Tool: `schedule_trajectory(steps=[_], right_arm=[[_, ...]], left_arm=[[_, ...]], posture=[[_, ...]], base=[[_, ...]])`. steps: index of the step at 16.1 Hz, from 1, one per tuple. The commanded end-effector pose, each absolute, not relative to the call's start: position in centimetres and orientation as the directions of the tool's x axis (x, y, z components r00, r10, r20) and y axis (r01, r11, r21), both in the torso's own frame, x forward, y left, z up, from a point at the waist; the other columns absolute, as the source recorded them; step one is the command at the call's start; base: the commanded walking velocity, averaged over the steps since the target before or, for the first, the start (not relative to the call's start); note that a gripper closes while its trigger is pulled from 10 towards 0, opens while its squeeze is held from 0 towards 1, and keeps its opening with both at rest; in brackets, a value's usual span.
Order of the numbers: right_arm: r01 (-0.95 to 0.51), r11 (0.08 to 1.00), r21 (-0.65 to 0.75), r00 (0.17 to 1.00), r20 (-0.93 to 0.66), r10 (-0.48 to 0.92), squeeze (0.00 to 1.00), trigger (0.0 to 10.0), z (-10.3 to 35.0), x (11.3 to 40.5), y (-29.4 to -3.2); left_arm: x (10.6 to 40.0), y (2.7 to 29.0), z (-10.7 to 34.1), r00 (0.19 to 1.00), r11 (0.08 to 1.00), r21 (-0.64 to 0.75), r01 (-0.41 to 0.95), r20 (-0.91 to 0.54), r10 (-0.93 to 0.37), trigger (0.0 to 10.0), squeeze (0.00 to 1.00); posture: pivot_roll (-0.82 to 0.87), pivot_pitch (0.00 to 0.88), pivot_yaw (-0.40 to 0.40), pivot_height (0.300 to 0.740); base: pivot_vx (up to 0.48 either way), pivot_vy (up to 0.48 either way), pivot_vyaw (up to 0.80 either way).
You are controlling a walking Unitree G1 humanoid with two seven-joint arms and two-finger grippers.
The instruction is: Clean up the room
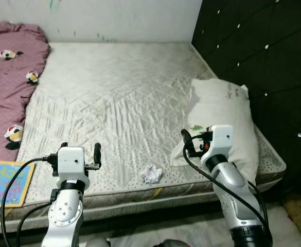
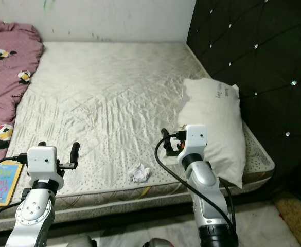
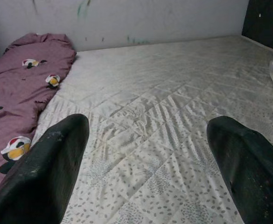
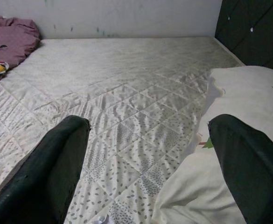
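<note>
crumpled paper wad (image 1: 150,174) near bed (image 1: 119,98) front edge, between arms | left gripper (image 1: 80,152) fingers spread, empty | right gripper (image 1: 194,140) fingers spread, beside white pillow (image 1: 225,118)

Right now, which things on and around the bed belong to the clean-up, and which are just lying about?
Clean-up:
- crumpled paper near the mattress's front edge
- book at the left corner

Lying about:
- pillow by the headboard
- purple blanket
- mattress

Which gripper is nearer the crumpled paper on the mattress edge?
Right, narrowly. The right gripper hovers up and to the right of the crumpled paper, beside the pillow; the left gripper sits farther to its left.
</note>
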State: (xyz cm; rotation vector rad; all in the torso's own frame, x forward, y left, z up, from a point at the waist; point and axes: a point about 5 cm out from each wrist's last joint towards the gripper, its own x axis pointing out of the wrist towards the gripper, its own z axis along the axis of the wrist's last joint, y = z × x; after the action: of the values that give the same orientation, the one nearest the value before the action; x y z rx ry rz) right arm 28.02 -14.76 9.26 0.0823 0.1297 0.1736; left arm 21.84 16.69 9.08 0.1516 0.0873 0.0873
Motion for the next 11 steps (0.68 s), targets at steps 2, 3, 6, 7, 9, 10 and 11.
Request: schedule_trajectory(steps=[2,3,6,7,9,10,11], right_arm=[[-0.181,0.980,0.083,0.976,-0.109,0.189,0.00,10.0,9.69,28.08,-14.68],[-0.183,0.980,0.084,0.976,-0.108,0.191,0.00,10.0,9.70,28.11,-14.66],[-0.200,0.976,0.080,0.973,-0.103,0.208,0.00,10.0,9.79,28.28,-14.45],[-0.206,0.976,0.076,0.972,-0.101,0.214,0.00,10.0,9.85,28.37,-14.30],[-0.224,0.972,0.069,0.968,-0.100,0.230,0.00,10.0,9.92,28.55,-14.17],[-0.231,0.971,0.065,0.966,-0.099,0.237,0.00,10.0,9.92,28.64,-14.11],[-0.253,0.966,0.044,0.962,-0.094,0.256,0.00,10.0,10.07,28.85,-13.94]], left_arm=[[21.79,16.56,9.21,0.992,0.983,0.158,-0.089,-0.071,0.101,10.0,0.00],[21.78,16.59,9.21,0.992,0.983,0.158,-0.092,-0.070,0.104,10.0,0.00],[21.75,16.67,9.22,0.991,0.982,0.156,-0.102,-0.070,0.114,10.0,0.00],[21.74,16.70,9.22,0.991,0.983,0.152,-0.103,-0.070,0.115,10.0,0.00],[21.84,16.63,9.20,0.992,0.985,0.143,-0.095,-0.073,0.106,10.0,0.00],[21.86,16.66,9.20,0.992,0.985,0.141,-0.094,-0.075,0.105,10.0,0.00],[21.93,16.75,9.28,0.992,0.985,0.143,-0.095,-0.073,0.106,10.0,0.00]], posture=[[0.02,0.000,-0.081,0.650],[0.03,0.000,-0.083,0.641],[0.03,0.000,-0.087,0.641],[0.03,0.000,-0.087,0.641],[0.03,0.000,-0.085,0.641],[0.03,0.000,-0.086,0.641],[0.03,0.000,-0.087,0.641]], base=[[0.000,0.000,0.00],[0.000,0.000,0.00],[0.000,0.000,0.00],[0.000,0.000,0.00],[0.000,0.000,0.00],[0.000,0.000,0.00],[0.000,0.000,0.00]])
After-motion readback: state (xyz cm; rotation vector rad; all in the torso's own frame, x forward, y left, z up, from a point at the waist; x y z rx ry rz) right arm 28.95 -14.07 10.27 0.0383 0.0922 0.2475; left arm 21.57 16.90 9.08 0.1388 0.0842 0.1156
